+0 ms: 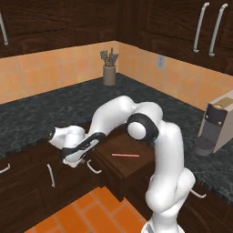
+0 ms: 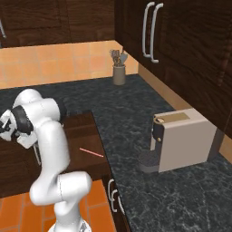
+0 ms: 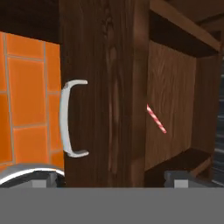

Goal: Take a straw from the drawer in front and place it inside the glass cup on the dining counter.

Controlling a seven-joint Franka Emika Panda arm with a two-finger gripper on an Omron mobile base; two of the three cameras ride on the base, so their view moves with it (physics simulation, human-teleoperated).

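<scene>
One thin red-pink straw with faint white stripes lies flat on the floor of the wide shallow dark brown wooden drawer, which stands pulled out from under the black speckled granite tabletop. In the right base view the straw rests alone on the bare drawer bottom, touching none of the walls. The hand view looks along the drawer front, with the small curved silver handle to the left and a short length of the straw showing past the front board.

The tool hangs just beside the drawer's front, near the handle, and holds nothing. In the hand view its two finger tips sit far apart at the bottom edge, so the jaws stand wide.

By my judgement the straw will be very light, stiff enough to stay straight when lifted, yet easily crushed or bent by a hard pinch. Its round smooth body may roll or slip away on the flat wood. The best hold looks to be near its middle, jaws closing across its width from above, so it stays level and can then be tipped upright for the cup.
</scene>
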